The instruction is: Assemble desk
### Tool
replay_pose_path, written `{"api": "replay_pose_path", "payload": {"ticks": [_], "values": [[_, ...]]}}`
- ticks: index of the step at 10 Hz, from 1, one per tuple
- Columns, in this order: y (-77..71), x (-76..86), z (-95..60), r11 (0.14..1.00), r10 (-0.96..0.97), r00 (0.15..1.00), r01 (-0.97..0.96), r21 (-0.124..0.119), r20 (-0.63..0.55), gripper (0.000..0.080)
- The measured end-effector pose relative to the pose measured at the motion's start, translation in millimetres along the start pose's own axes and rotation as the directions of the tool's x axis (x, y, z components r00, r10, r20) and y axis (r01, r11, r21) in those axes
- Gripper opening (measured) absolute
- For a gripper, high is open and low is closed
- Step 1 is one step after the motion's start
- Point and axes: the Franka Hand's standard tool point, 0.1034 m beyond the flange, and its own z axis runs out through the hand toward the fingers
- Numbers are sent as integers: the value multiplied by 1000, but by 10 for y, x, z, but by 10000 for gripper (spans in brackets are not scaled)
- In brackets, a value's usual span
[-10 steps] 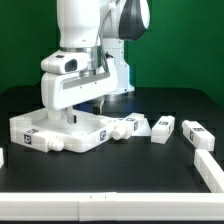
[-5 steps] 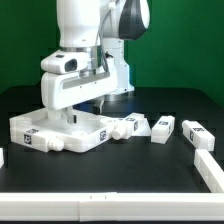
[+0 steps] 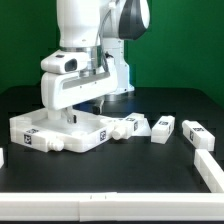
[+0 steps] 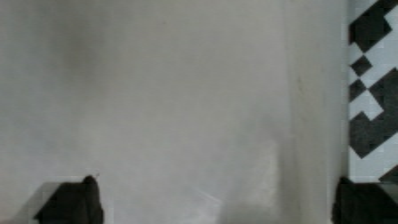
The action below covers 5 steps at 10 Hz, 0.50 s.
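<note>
Gripper: my gripper stands wide apart, with nothing clamped. The wrist view shows only the two dark fingertips, both cut by the picture's edge.
Gripper, exterior view: it is in plain view, low over the panel. I cannot tell if it touches.
Panel: the panel lies flat on the table, at the exterior view's left. My hand covers part of its back edge.
Wrist view: a blurred white surface fills it, too near to say which part it is. A tag is cut off at one side.
Legs: three legs lie loose on the table at the exterior view's right of the panel. The nearest is just beside its corner; I cannot tell if they touch.
Rail: a white rail runs along the near edge, partly out of the picture.
</note>
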Motion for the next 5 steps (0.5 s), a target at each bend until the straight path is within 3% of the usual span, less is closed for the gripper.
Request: {"api": "replay_pose_path", "payload": {"ticks": [1, 3, 5], "values": [[-47, 49, -61, 999, -3, 1000, 2, 34, 14, 649], [-104, 24, -52, 998, -5, 1000, 3, 60, 27, 649], [-85, 5, 32, 999, -9, 1000, 9, 30, 17, 649]]}}
